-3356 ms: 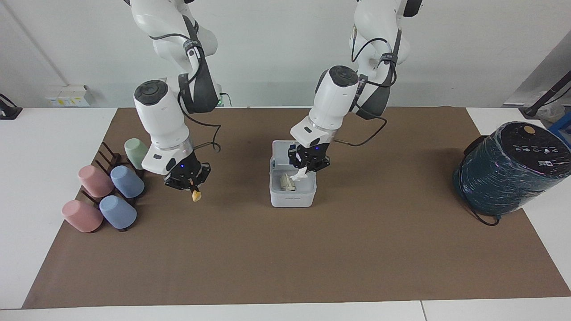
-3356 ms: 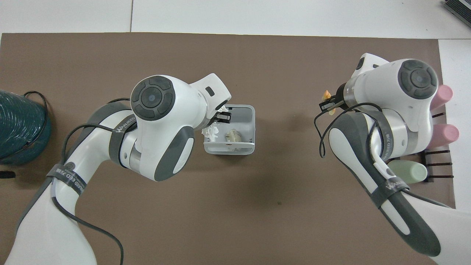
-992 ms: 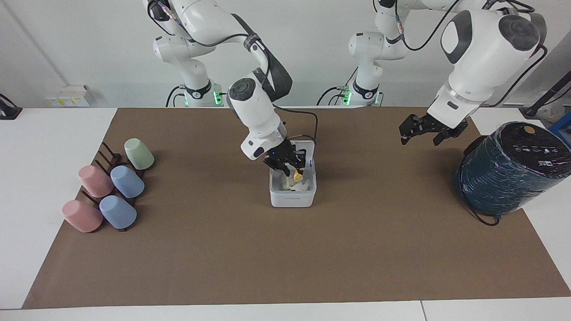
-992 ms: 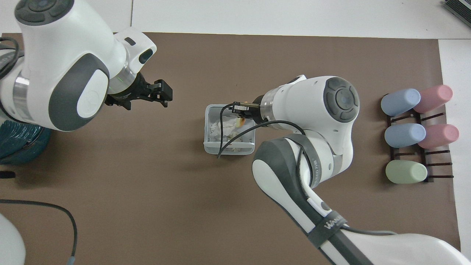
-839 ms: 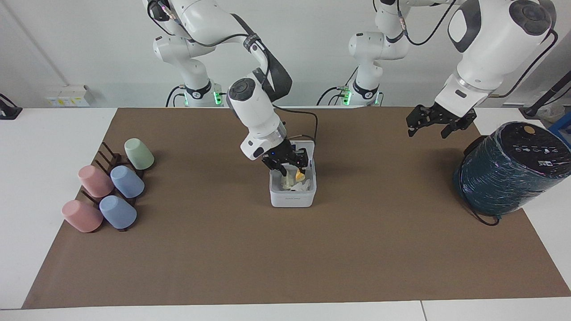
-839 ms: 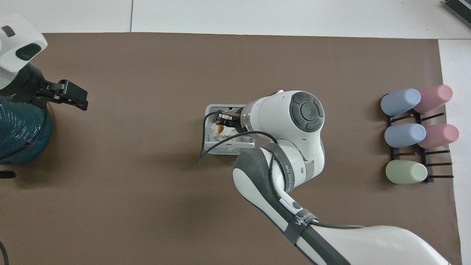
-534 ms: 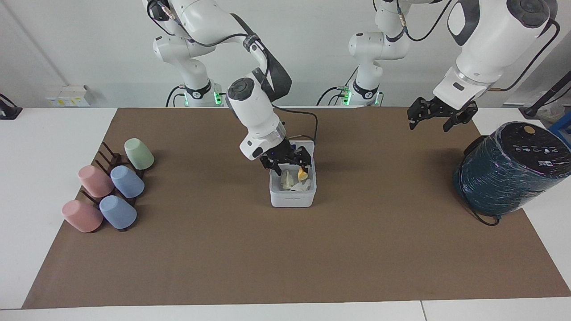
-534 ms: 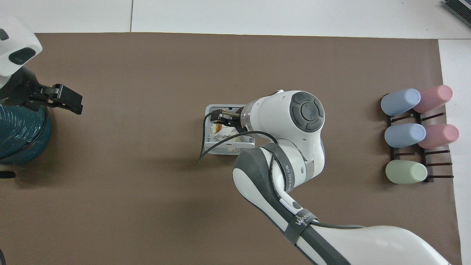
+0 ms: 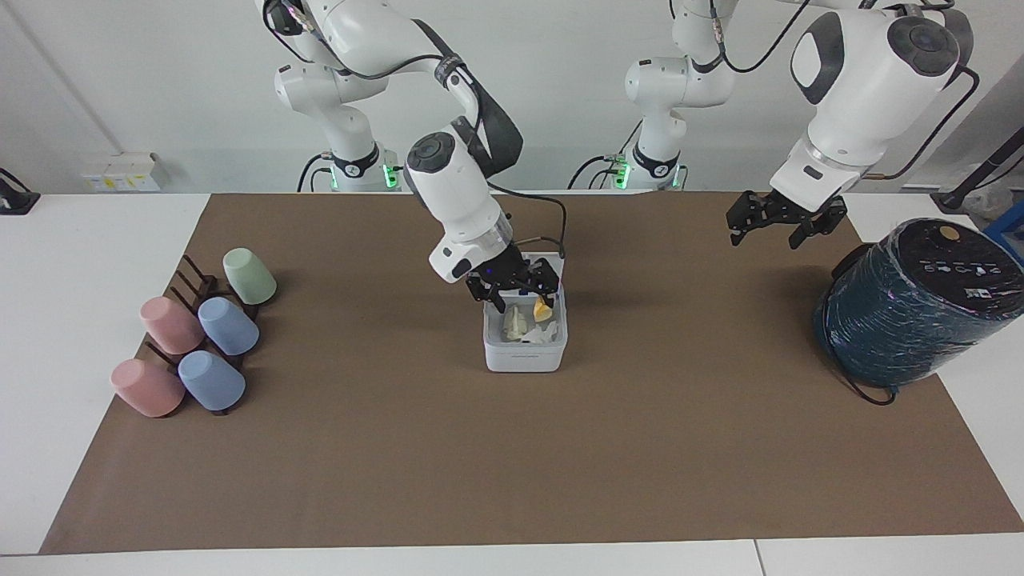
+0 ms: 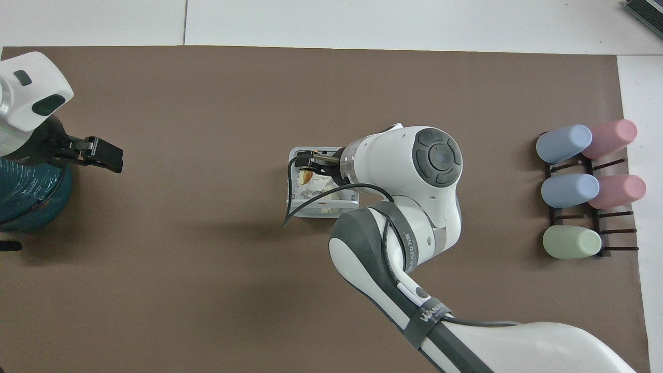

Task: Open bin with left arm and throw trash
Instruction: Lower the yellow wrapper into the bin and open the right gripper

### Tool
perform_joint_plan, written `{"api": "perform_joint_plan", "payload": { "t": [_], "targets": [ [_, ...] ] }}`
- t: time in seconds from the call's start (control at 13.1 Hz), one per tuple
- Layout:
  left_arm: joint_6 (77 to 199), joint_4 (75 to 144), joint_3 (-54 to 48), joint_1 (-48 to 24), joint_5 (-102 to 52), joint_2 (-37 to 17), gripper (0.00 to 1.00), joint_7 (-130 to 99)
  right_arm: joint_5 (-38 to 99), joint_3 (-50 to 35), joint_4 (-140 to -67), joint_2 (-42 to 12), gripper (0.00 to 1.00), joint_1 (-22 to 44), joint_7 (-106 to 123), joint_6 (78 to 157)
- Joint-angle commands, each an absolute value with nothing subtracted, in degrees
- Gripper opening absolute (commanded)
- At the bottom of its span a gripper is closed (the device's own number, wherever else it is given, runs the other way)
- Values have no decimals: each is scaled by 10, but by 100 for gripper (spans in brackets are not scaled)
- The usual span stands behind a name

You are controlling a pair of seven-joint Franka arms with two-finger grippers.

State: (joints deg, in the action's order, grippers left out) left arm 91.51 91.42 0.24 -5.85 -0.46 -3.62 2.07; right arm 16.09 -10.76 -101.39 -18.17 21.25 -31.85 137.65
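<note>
The white bin [image 9: 524, 358] stands mid-mat with its lid [image 9: 550, 261] raised on the robots' side. Inside lie two pale tissue wads [image 9: 516, 322] of trash. A yellow-orange lump [image 9: 543, 310] is within the bin's opening, right under one finger of my right gripper [image 9: 523, 301]. That gripper hangs open just above the bin, and I cannot tell whether the finger touches the lump. In the overhead view the right gripper [image 10: 309, 167] covers part of the bin [image 10: 296, 206]. My left gripper [image 9: 774, 226] is open, empty and raised over the mat beside the teal cylinder.
A big dark teal wrapped cylinder [image 9: 912, 308] stands at the left arm's end of the table. A dark rack with several pastel cups [image 9: 200, 336] lies at the right arm's end. A brown mat [image 9: 512, 464] covers the table.
The left gripper dropped its white tissue into the bin and swung away toward the cylinder. The right gripper brought the yellow lump over the bin, opened and rose slightly.
</note>
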Motion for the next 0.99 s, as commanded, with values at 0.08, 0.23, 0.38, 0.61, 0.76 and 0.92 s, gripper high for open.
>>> {"api": "perform_joint_plan", "payload": {
  "t": [0.08, 0.23, 0.38, 0.61, 0.76, 0.92],
  "targets": [
    [937, 952, -3, -53, 7, -8, 100, 25, 104, -112, -1020, -171, 100, 208, -314, 1370],
    [943, 949, -4, -47, 7, -9, 100, 25, 91, -112, -1021, -168, 100, 209, -289, 1356],
    [953, 928, -4, -47, 7, -18, 100, 25, 90, -112, -1020, -168, 100, 209, -287, 1348],
    [951, 923, -4, -41, 7, -18, 100, 25, 13, -109, -1009, -157, 100, 199, -286, 1343],
    [952, 922, -13, -33, 4, -18, 100, 22, -34, -99, -1008, -128, 100, 172, -283, 1306],
    [954, 921, -31, -16, 1, -18, 100, 22, -44, -99, -1009, -89, 100, 121, -238, 1251]
  ]
}}
